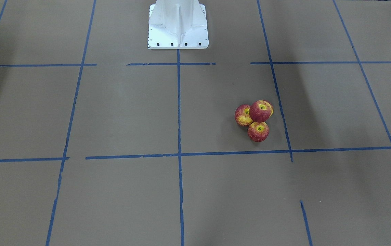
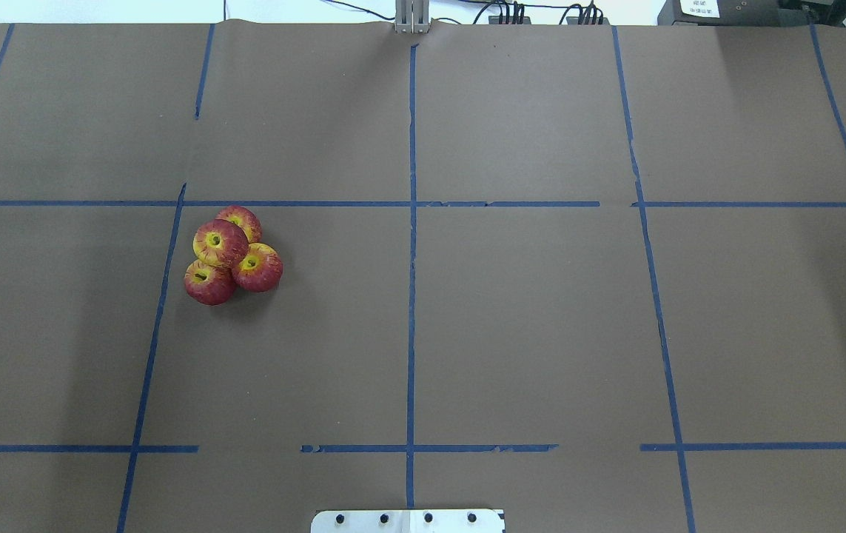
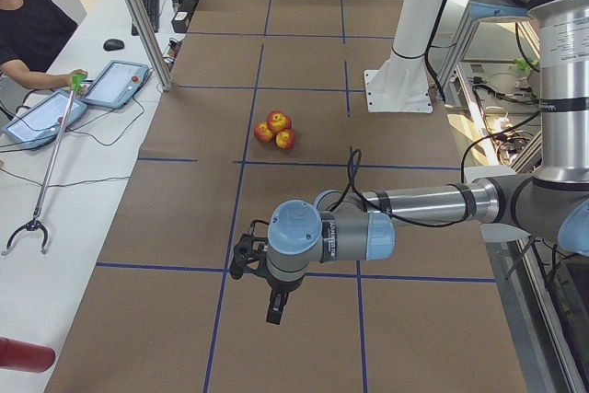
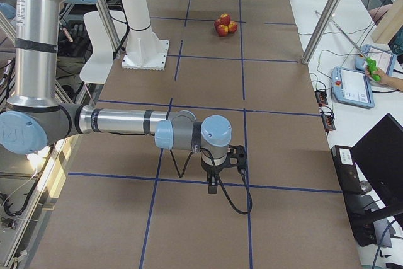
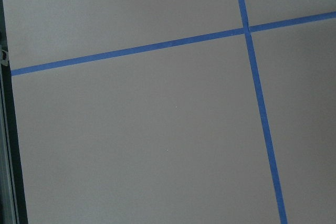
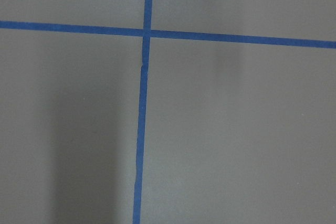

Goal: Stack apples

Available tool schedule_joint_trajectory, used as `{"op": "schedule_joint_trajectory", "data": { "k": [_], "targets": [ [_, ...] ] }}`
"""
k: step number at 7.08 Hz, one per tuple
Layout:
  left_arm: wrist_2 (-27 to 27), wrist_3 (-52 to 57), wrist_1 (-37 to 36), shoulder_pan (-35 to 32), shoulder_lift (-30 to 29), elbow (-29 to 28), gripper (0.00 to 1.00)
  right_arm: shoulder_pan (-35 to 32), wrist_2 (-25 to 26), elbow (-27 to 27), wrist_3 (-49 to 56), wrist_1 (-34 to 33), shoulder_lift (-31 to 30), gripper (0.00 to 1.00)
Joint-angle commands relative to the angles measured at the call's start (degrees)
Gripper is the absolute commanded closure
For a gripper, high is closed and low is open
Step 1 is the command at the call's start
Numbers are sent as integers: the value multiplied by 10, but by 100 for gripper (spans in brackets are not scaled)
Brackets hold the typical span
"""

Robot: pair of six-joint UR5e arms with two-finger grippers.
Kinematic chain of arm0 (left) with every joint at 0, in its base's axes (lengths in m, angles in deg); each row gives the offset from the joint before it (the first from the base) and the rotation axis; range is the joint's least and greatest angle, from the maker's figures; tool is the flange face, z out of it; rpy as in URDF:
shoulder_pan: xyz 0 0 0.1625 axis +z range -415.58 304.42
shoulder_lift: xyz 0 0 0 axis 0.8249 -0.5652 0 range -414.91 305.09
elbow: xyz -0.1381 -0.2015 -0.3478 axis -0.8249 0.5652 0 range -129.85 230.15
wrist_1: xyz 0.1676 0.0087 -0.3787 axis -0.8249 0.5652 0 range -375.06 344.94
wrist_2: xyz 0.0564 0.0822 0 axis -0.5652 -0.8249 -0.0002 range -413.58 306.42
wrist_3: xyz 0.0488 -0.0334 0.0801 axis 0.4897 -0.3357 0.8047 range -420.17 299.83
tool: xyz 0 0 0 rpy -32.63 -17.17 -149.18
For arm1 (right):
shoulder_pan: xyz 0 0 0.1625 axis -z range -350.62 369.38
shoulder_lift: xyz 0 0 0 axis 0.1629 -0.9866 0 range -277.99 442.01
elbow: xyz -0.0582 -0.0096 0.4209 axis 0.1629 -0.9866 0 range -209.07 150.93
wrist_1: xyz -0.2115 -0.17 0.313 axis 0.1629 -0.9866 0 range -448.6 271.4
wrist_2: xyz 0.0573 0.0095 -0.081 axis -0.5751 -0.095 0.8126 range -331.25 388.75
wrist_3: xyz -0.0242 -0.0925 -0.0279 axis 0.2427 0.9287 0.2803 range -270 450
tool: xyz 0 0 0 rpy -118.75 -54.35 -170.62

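**Handling slick, roll-prone apples**

Your four apples sit clustered on the bench, on the robot's left side, one atop three. Likely light, hard and slick: pinch each across its widest girth from above. The left end effector and right end effector hang well apart from them; released or clenched, you cannot tell.

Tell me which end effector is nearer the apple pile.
Left. The left end effector hovers toward the left end of the table, the half holding the apple pile; the right end effector hovers toward the opposite end.
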Motion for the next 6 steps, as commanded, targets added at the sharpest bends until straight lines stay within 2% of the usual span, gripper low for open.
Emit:
{"op": "schedule_joint_trajectory", "data": {
  "k": [1, 4, 6],
  "targets": [
    [-1, 0, -1, 0, 2, 7, 0, 0, 0, 0, 0, 0, 0, 0],
    [-2, 0, -6, 1, -4, 3, 0, 0, 0, 0, 0, -1, 0, 0],
    [-2, 2, -78, 2, -8, 17, 0, 0, 0, 0, 0, 0, 0, 0]
  ]
}}
